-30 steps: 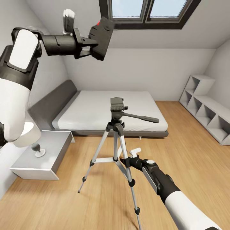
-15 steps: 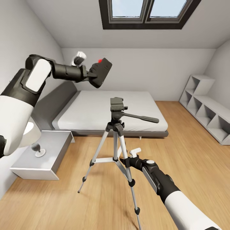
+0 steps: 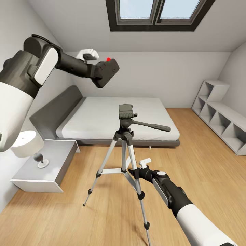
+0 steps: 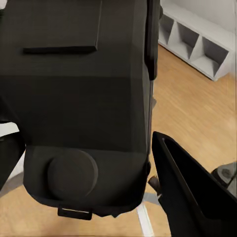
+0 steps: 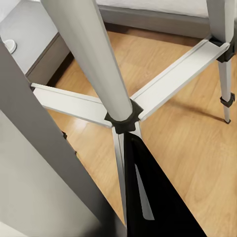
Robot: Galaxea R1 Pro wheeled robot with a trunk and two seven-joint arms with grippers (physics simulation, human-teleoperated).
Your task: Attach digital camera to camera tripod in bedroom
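Observation:
My left gripper [image 3: 96,72] is shut on the digital camera [image 3: 106,71], a dark grey box with a red dot on top, and holds it tilted in the air. It hangs above and left of the camera tripod's bare black pan head [image 3: 125,112]. Up close in the left wrist view, the digital camera [image 4: 84,98] sits beside one black finger [image 4: 192,197]. The camera tripod [image 3: 123,150] stands on the wood floor in front of the bed. My right gripper [image 3: 136,172] is closed on one silver leg [image 5: 29,163] low down, next to the centre column [image 5: 94,64].
A low grey bed [image 3: 112,118] lies behind the tripod. A grey nightstand [image 3: 48,167] with a white lamp [image 3: 29,145] stands at the left. White cube shelves [image 3: 222,119] line the right wall. A dark-framed skylight [image 3: 157,13] is overhead.
My left arm brought the camera down from beside the skylight toward the tripod head, then up slightly, while the wrist turned and the elbow rose. The right arm and tripod stayed still.

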